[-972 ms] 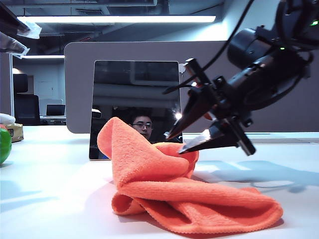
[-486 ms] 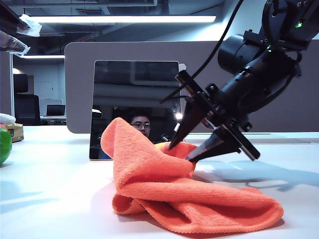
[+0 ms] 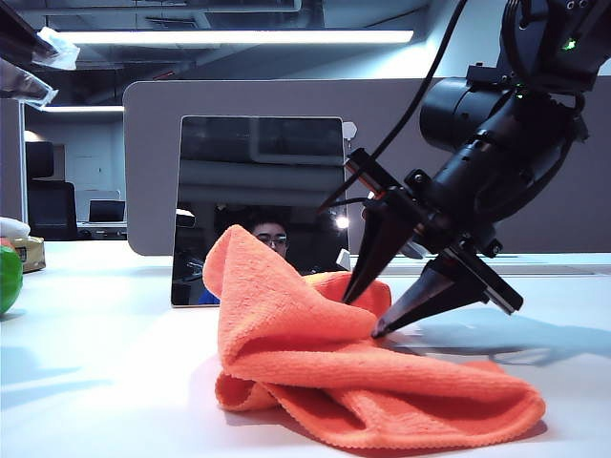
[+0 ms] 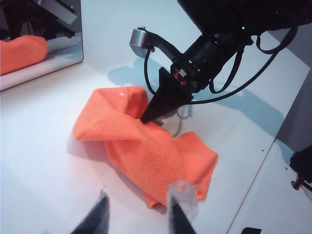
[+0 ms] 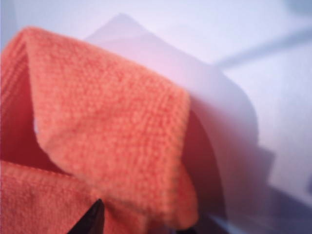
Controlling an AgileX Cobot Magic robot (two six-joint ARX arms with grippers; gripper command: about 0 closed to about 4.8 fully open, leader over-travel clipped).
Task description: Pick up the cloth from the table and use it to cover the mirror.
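The orange cloth (image 3: 334,372) lies crumpled on the white table (image 3: 95,382), with one fold standing up in front of the upright mirror (image 3: 260,191). My right gripper (image 3: 363,318) points steeply down, open, its two fingertips pressing into the cloth on either side of a raised fold. The right wrist view shows that fold (image 5: 112,126) filling the space ahead of the right gripper (image 5: 141,225). My left gripper (image 4: 141,191) hangs open above the table, short of the cloth (image 4: 146,146), with nothing in it. The mirror (image 4: 39,48) reflects the cloth.
A grey-brown divider panel (image 3: 153,172) stands behind the mirror. At the far left edge sit a green object (image 3: 8,277) and a small box (image 3: 29,253). The table edge (image 4: 253,170) runs close beyond the cloth in the left wrist view.
My right gripper has tipped further downward and sunk onto the cloth, its jaws a little wider. The cloth's raised fold has shifted slightly right. The left gripper has not moved.
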